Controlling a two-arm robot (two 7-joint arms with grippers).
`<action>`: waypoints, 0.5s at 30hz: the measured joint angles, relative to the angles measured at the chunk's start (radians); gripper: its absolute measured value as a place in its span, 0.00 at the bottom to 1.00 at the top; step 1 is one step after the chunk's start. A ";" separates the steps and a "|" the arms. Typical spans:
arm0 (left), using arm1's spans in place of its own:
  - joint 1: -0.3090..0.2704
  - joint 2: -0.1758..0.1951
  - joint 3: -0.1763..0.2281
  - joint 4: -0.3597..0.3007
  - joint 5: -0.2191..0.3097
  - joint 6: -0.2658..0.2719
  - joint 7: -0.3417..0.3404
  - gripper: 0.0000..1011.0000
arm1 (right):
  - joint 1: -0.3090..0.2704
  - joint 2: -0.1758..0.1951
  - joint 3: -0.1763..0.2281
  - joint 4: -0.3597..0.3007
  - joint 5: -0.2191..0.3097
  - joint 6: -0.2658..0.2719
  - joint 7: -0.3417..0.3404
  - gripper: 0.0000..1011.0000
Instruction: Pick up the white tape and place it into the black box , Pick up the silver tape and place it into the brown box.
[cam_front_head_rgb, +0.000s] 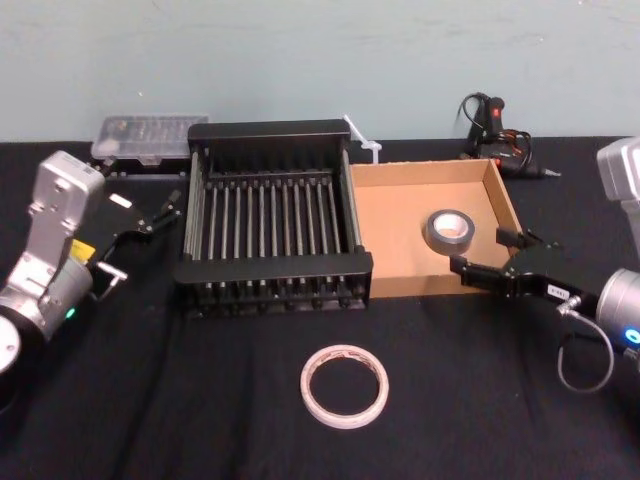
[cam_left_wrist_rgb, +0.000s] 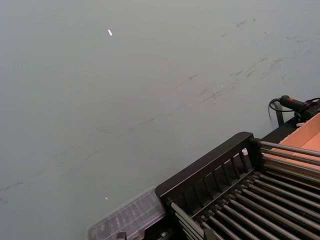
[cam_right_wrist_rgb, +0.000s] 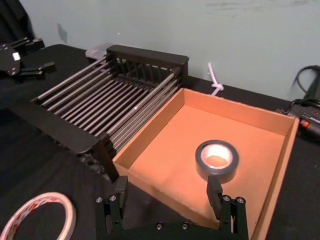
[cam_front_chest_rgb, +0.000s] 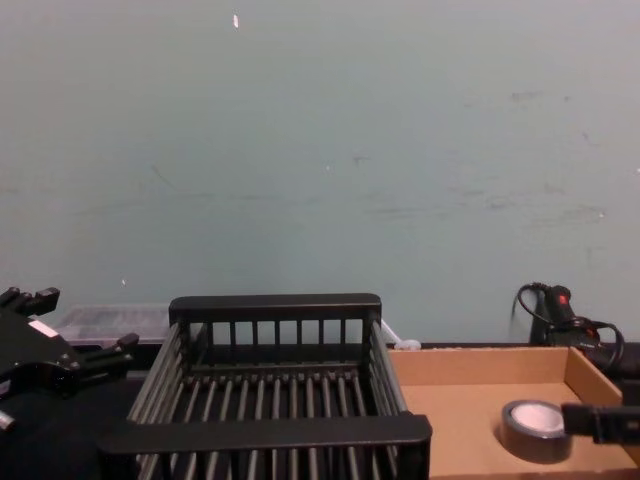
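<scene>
The white tape (cam_front_head_rgb: 344, 385) lies flat on the black cloth in front of the black box (cam_front_head_rgb: 270, 268), and also shows in the right wrist view (cam_right_wrist_rgb: 37, 217). The silver tape (cam_front_head_rgb: 449, 231) sits inside the brown box (cam_front_head_rgb: 420, 172), seen again in the wrist view (cam_right_wrist_rgb: 216, 159). My right gripper (cam_front_head_rgb: 483, 252) hangs open and empty over the brown box's near right corner, just short of the silver tape. My left gripper (cam_front_head_rgb: 165, 212) stands open and empty beside the black box's left wall.
A clear plastic case (cam_front_head_rgb: 150, 135) lies at the back left. A black corded tool (cam_front_head_rgb: 495, 125) lies at the back right, with a white zip tie (cam_front_head_rgb: 362, 140) behind the boxes. The two boxes stand side by side, touching. Open cloth lies around the white tape.
</scene>
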 joint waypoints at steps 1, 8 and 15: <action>0.000 0.000 0.000 0.000 0.000 0.000 0.000 0.99 | -0.002 0.003 -0.002 -0.002 0.001 -0.001 0.001 0.99; 0.000 0.000 0.000 0.000 0.000 0.000 0.000 0.99 | -0.017 0.024 -0.026 -0.023 0.001 -0.014 0.010 0.99; 0.000 0.000 0.000 0.000 0.000 0.000 0.000 0.99 | -0.024 0.035 -0.061 -0.043 -0.032 -0.035 0.012 0.99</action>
